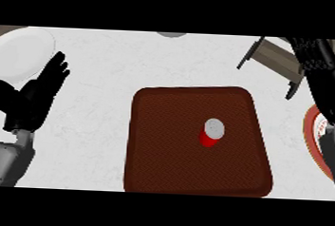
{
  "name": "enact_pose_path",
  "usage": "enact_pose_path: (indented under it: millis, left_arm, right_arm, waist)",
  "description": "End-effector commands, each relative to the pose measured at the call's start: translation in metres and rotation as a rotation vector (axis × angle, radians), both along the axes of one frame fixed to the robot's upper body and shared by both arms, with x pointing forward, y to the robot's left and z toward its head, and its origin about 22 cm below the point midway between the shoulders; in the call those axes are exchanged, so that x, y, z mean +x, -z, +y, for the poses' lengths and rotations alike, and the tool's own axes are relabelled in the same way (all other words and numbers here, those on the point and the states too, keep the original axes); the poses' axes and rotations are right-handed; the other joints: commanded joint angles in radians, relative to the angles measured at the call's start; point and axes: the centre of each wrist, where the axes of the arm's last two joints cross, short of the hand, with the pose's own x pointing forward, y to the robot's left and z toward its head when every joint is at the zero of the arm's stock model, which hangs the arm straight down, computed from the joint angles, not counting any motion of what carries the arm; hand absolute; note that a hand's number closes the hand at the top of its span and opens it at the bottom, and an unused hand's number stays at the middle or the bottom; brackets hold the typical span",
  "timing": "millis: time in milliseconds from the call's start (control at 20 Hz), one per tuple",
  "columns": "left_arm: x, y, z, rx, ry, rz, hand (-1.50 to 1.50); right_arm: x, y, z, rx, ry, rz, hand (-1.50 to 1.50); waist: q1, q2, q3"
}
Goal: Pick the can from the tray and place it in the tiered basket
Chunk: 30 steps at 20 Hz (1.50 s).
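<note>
Red can with a silver top stands upright on the brown tray, right of the tray's middle; nothing else is on the tray. Left of the tray, left hand is open, fingers straight, holding nothing. Right of the tray, right hand reaches far; finger state cannot be told. Tiered basket lies beyond the tray's right corner. White plate far left.
</note>
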Motion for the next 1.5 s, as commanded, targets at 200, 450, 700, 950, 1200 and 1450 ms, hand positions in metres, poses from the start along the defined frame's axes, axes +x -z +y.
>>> enact_pose_path:
  millis: [200,450,700,950,1200,1450]
  left_arm:
    - [-0.025,0.045,0.038,0.039,-0.123,0.198,0.00]
    - [-0.063,0.077,0.049,0.016,-0.119,0.313,0.00]
    - [-0.066,0.082,0.053,0.041,-0.132,0.311,0.00]
    - [-0.071,0.087,0.070,0.026,-0.139,0.318,0.00]
    - [-0.081,0.090,0.069,0.049,-0.128,0.321,0.00]
    - [-0.067,0.093,0.064,0.030,-0.137,0.310,0.00]
  right_arm:
    - [-0.031,0.152,0.035,0.659,-0.132,0.498,1.50]
    - [-0.074,0.211,0.047,0.876,0.008,0.351,-1.50]
    - [-0.071,0.201,-0.005,0.081,0.233,0.521,-1.50]
    - [-0.050,0.165,-0.010,-0.253,0.232,0.597,-1.50]
    - [-0.025,0.123,-0.011,-0.381,-0.036,0.761,-1.50]
    - [0.015,0.072,0.020,-0.383,-0.065,0.748,-1.50]
  waist:
    - [0.045,0.014,0.014]
    - [0.024,-0.032,0.003]
    - [0.027,-0.034,-0.008]
    - [0.012,-0.038,-0.005]
    - [0.013,-0.038,-0.002]
    - [0.004,-0.036,-0.001]
